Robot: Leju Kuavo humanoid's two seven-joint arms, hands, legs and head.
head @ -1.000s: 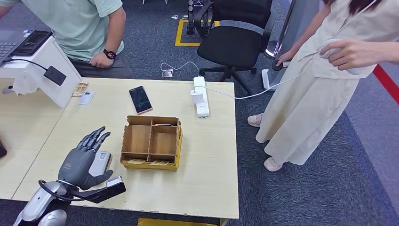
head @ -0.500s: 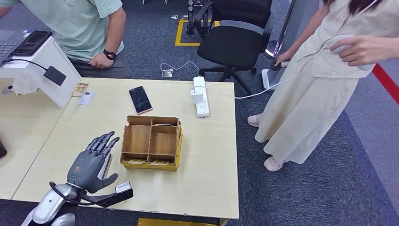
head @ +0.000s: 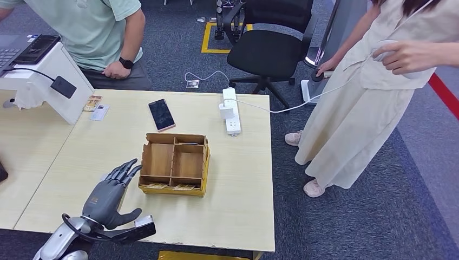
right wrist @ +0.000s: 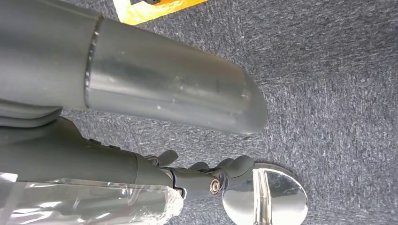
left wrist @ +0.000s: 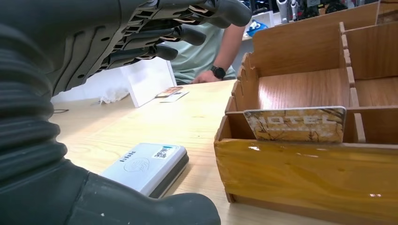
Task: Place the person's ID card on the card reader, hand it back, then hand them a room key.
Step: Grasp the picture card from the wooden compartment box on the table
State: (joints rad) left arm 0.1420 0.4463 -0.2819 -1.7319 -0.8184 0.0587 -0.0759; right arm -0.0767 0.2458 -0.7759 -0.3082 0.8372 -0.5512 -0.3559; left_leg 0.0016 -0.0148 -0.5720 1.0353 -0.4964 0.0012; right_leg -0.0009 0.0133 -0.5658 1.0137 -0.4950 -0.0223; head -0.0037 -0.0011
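Head view: left hand [head: 108, 196] hovers low over the pale wood bench [head: 238, 184], fingers [head: 125, 170] spread wide, holding nothing. Just beyond the fingertips sits the wooden organiser box [head: 174, 163], w/ divided compartments; hotel key cards [head: 169, 187] stand in its narrow near slot, larger compartments look bare. Card reader mostly hidden under the palm. Well beyond the fingers: a dark phone [head: 161, 114], a white power strip [head: 231, 111], two small cards [head: 96, 107] by a white stand.

Left wrist view: dark ribbed fingers [left wrist: 187, 33] extended, apart, nothing betw. them. Below them lies the card reader [left wrist: 145, 166], flat, light grey, rounded corners, no card on it. Beside it the box [left wrist: 309, 178], glossy front wall, key card [left wrist: 295, 124] marked HOTEL upright in the front slot.

Right wrist view: right hand [right wrist: 206, 178] hangs over grey carpet; fingers extended, hand open.
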